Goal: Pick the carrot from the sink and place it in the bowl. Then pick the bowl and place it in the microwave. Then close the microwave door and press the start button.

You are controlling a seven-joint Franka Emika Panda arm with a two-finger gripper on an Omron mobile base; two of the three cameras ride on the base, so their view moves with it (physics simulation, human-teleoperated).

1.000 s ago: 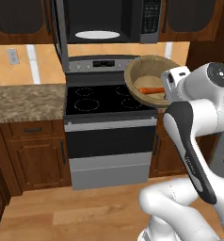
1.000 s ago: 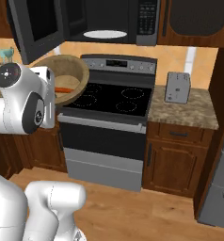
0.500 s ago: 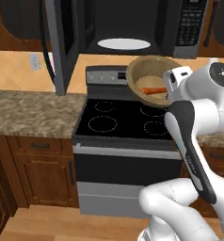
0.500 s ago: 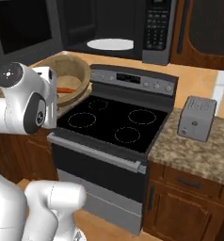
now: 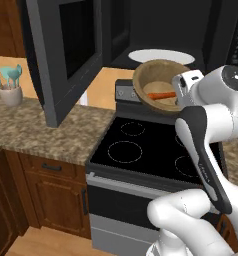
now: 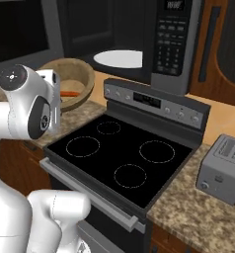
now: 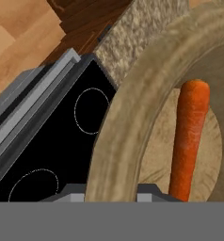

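Writing: the microwave (image 6: 176, 39) keypad at the top centre-right of the right base view is carrying small markings, too blurred to read; the stove (image 6: 124, 163) control panel is likewise illegible.
Surface: a black glass cooktop with four ring outlines is sitting between speckled granite counters (image 5: 46, 132); wood cabinets are standing below, a wood floor at the lower left of the left base view.
Bowl: the wooden bowl (image 5: 158, 85) is being held up, tilted, at the upper centre-right of the left base view, just in front of the white turntable plate (image 5: 161, 56).
Carrot: the carrot (image 7: 189, 141) is lying inside the bowl.
Jaws: the gripper (image 7: 109, 194) is clamping the bowl's rim between its two tips at the bottom of the hand view.
Microwave door: the microwave door (image 5: 66, 55) is standing swung open at the upper left.
Left base view alone: a cup of teal utensils (image 5: 8, 85) at the left edge.
Right base view alone: a grey toaster (image 6: 223, 168) at the right edge.
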